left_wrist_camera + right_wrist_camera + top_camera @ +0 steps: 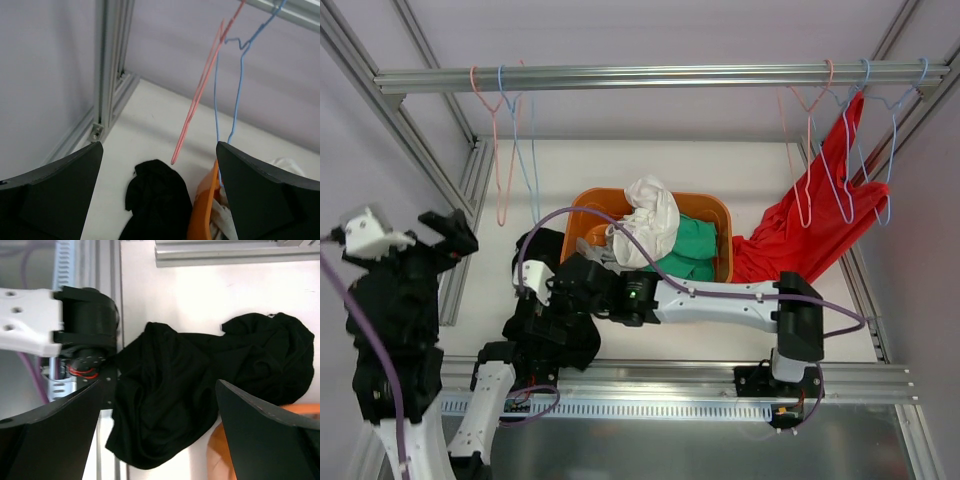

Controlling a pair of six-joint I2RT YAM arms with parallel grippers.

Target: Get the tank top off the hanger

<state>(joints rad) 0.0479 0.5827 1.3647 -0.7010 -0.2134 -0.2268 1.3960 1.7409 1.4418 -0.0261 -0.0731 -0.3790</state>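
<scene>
The black tank top (546, 247) lies crumpled on the white table, off any hanger, between the left arm's base and the orange basket (723, 216). It also shows in the left wrist view (157, 200) and the right wrist view (200, 375). An empty pink hanger (500, 150) and an empty blue hanger (528, 150) dangle from the rail above it. My left gripper (452, 235) is raised at the far left, open and holding nothing (159, 147). My right gripper (568, 275) hovers open directly over the tank top (160, 385), its fingers apart from the cloth.
The basket holds white and green clothes (655, 225). A red garment (820, 215) hangs from hangers at the rail's right end and drapes to the table. Aluminium frame posts (107, 65) line the left and right sides. The left arm's base (85, 322) touches the cloth's edge.
</scene>
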